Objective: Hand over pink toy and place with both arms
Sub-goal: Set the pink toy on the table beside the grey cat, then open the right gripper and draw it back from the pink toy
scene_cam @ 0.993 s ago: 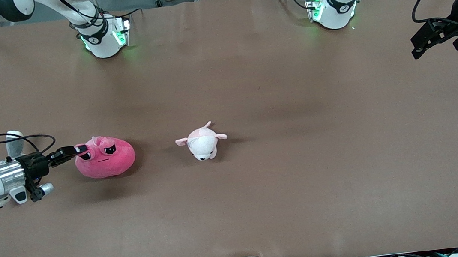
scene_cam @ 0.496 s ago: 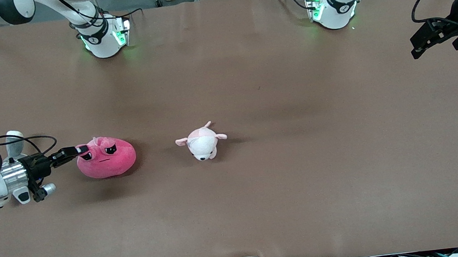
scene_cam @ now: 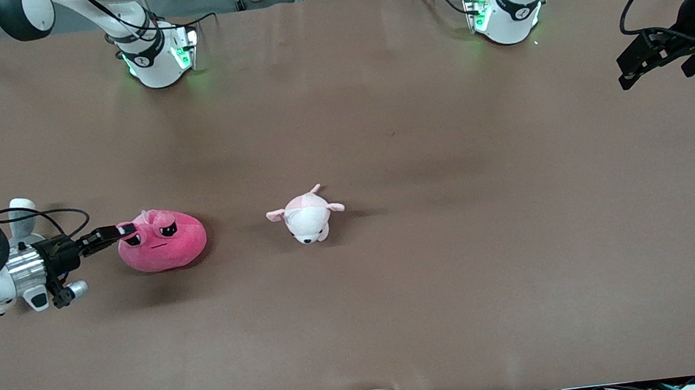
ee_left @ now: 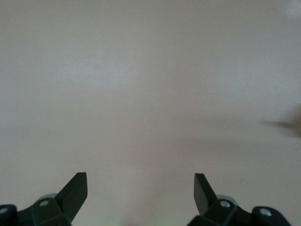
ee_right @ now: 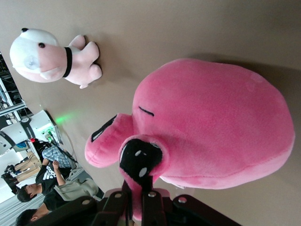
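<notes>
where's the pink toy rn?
In the front view the pink toy hangs over the right arm's end of the table, beside the pale plush animal, with the right gripper shut on a fold of its fabric.

Pink toy (scene_cam: 163,239) toward right arm's end of table (scene_cam: 437,289), held off the surface, shadow below. Right gripper (scene_cam: 124,229) at toy's edge on the side away from smaller plush animal (scene_cam: 306,216), clamped on a fold of it. Smaller plush lay on table near middle, well apart from toy, toward left arm's end. Left gripper (scene_cam: 628,66) hung over left arm's end, well apart from both.
</notes>
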### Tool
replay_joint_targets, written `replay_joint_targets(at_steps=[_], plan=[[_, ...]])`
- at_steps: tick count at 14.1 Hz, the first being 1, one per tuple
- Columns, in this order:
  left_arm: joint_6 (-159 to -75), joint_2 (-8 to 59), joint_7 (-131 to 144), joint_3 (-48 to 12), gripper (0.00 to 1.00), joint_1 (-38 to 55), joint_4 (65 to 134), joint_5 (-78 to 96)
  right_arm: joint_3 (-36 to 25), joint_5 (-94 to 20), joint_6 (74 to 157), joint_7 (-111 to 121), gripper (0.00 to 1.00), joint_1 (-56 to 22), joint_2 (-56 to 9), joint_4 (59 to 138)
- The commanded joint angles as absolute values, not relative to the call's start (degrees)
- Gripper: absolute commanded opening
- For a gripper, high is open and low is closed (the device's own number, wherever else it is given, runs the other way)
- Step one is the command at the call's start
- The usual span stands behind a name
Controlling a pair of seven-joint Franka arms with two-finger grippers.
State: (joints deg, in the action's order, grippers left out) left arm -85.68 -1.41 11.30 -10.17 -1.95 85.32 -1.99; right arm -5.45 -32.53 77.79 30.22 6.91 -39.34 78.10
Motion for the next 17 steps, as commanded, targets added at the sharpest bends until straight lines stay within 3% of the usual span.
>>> replay_joint_targets(at_steps=[1, 2, 4, 5, 13, 17], plan=[[-86.0, -1.5, 11.3, -10.2, 1.00, -1.6, 85.2, -1.1, -4.7, -31.3, 78.6, 31.0, 0.05, 7.9, -40.3, 77.4], [-86.1, -1.5, 11.3, -10.9, 1.00, -1.7, 85.2, -1.1, -4.7, -30.8, 79.0, 30.9, 0.12, 7.7, -40.3, 77.4], [-86.2, -1.4, 11.6, -11.2, 1.00, -1.7, 85.2, -1.1, -4.7, -29.9, 80.4, 30.3, 0.62, 7.3, -40.3, 77.4], [-86.2, -1.5, 11.6, -11.2, 1.00, -1.7, 85.3, -1.1, -4.7, -29.5, 80.5, 30.2, 1.00, 7.4, -40.3, 77.4], [-86.1, -1.6, 11.6, -11.3, 1.00, -1.8, 85.3, -1.1, -5.0, -29.4, 79.8, 29.9, 1.00, 7.5, -39.0, 76.5], [-86.0, -1.6, 11.7, -11.3, 1.00, -1.8, 85.3, -1.1, -5.0, -27.7, 79.8, 25.8, 1.00, 7.6, -35.4, 75.1]])
